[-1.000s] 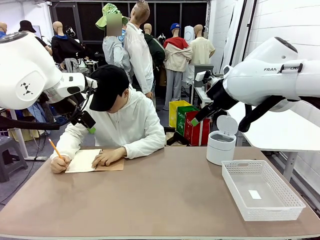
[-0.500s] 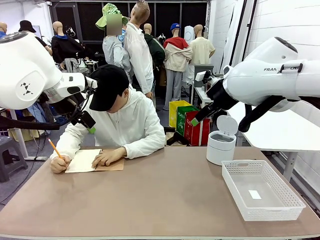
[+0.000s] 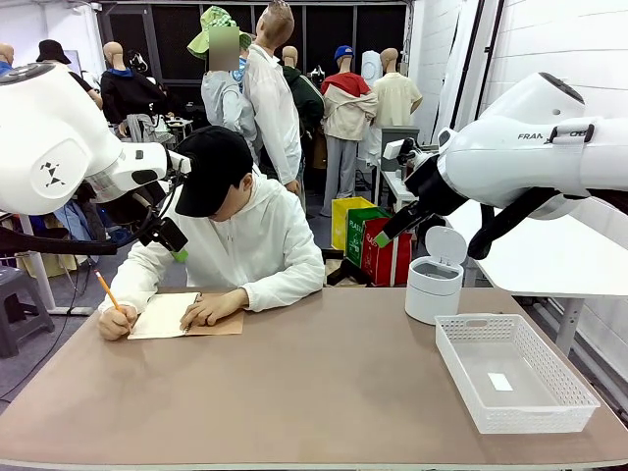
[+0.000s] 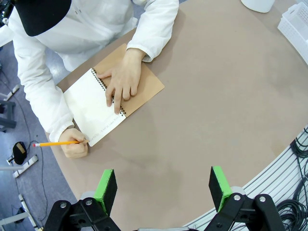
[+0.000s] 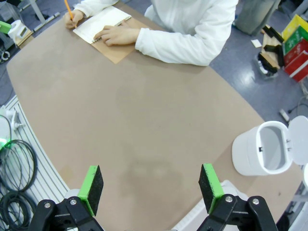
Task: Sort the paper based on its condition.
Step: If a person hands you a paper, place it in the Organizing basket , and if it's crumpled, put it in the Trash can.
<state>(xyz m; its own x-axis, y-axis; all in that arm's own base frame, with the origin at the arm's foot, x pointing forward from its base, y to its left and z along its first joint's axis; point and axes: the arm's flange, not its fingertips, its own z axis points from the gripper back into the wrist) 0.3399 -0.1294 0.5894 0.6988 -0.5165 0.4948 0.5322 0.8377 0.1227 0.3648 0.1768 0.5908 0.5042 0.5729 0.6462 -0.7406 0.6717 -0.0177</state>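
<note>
**Scene at the table, 3 views.** The brown table (image 3: 294, 392) serves as reference for all positions. A person (image 3: 245, 245) in a white hooded top and black cap sits at the table's far left edge, bent over the work. The left gripper (image 4: 162, 185) hangs high above the table's left half, its 2 green pads spread wide with nothing between them. The right gripper (image 5: 150, 185) hangs high above the table's middle, likewise spread and empty.

A white perforated basket (image 3: 456, 373) stands at the table's near right corner. A white bin (image 3: 432, 289) stands on the table's far right edge; the right wrist view looks down into it, its flip lid raised.

A spiral notebook with a brown kraft cover (image 4: 147, 86) lies on the table's far left part, just before the person. The paper (image 4: 89, 108), a white page, lies beside the cover at the wire spiral, a detail the left wrist view resolves and the front view does not. It is bound, not loose.

1 hand (image 4: 124, 79) rests flat across the spiral. The other hand (image 4: 74, 148) holds an orange pencil (image 4: 55, 143) at the paper's corner. The front view shows a small white label (image 3: 499, 382) on the basket floor.
</note>
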